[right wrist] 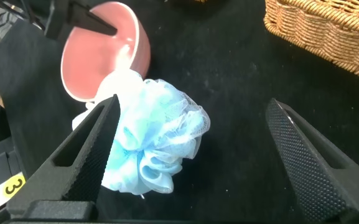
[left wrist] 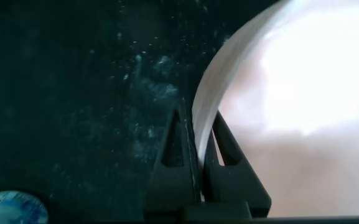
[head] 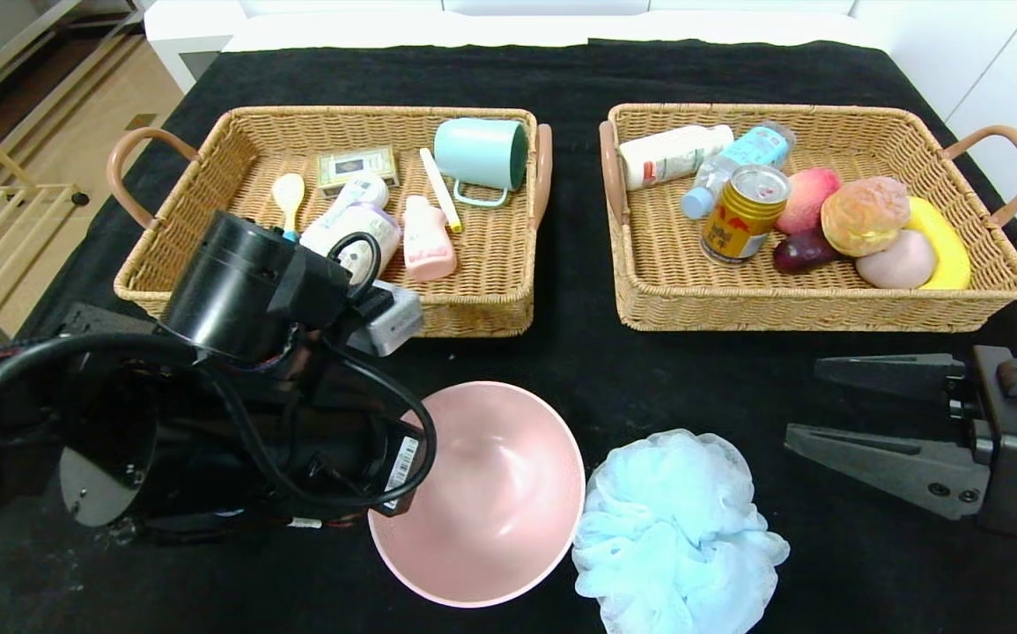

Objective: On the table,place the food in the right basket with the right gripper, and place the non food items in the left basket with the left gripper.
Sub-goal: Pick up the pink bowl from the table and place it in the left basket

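On the near counter (head: 561, 352), three non-food items remain — pink bowl (head: 490, 493), its rim pinched by the left end effector (left wrist: 198, 163), blue pouf, and blue bottle. Right basket (head: 825, 304) holds all food; right end effector (head: 869, 418) idle, fingers spread.

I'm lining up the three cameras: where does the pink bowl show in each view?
Head view: the bowl sits low at centre on the black table, the left claw at its rim.
Left wrist view: the bowl fills the right side, its rim between the fingers.
Right wrist view: the bowl is at upper left, tilted.
Shared landmark in the head and right wrist views: the blue pouf beside it.
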{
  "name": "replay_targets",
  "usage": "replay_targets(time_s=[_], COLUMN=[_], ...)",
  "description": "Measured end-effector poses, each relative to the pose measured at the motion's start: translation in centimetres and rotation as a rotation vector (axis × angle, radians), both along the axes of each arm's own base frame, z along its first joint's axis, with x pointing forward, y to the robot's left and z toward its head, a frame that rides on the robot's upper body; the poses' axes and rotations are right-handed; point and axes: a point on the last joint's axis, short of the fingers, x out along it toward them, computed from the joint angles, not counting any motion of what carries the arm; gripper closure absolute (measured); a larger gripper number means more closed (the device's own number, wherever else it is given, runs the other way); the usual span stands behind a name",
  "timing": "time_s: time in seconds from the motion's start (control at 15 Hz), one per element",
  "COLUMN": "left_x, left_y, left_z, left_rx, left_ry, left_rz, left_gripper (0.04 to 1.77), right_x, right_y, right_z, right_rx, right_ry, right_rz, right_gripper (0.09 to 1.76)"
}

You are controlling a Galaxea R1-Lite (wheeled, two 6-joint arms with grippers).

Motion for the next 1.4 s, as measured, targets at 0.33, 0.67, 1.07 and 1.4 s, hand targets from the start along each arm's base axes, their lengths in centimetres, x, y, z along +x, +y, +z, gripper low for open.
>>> replay_targets(time_s=[0.33, 0.67, 1.07, 1.4], left_x=[-1.4, -2.0, -1.0, 0.6], left_y=[1.2, 1.8, 2.8, 3.5], left_z=[1.4, 3.3, 5.9, 7.9], left_rx=[-0.044, -0.131, -0.236, -0.262], left_ry=[-0.04, -0.15, -0.309, -0.39], left_rz=[0.013, 0.018, 0.072, 0.147], left_gripper=[1.64, 1.64, 1.64, 1.64], right_x=[0.0, -0.1, -0.2, -0.3], right_y=[0.0, 0.0, -0.1, -0.1], right_z=[0.0, 0.0, 0.1, 0.1], right_rx=[0.0, 0.001, 0.003, 0.003], right_ry=[0.001, -0.003, -0.009, -0.009], right_rz=[0.0, 0.002, 0.003, 0.003], right_gripper=[0.14, 0.14, 0.14, 0.14])
